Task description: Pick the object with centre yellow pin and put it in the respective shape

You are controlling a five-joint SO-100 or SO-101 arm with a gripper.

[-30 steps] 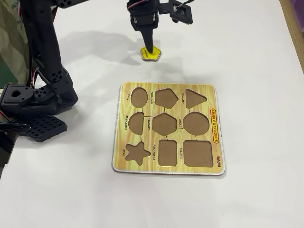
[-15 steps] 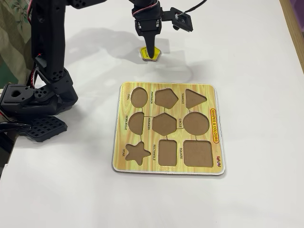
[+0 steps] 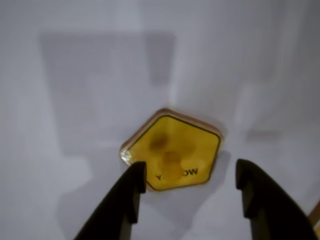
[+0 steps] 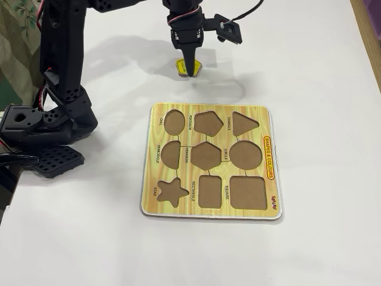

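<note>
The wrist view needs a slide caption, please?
Open gripper poised over the yellow pentagon piece on the white table.

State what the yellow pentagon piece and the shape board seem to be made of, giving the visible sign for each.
Yellow pentagon piece: likely wood under a glossy printed yellow face; a pale, layered edge shows.
Shape board: probably plywood or pressed board; brown matte cut-out floors, printed wood-grain top, pale rim.

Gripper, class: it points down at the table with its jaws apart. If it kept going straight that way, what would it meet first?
Most likely the yellow pentagon piece, which lies just ahead of the open gripper. Depth is unclear, so one finger might touch the white table instead.
</note>
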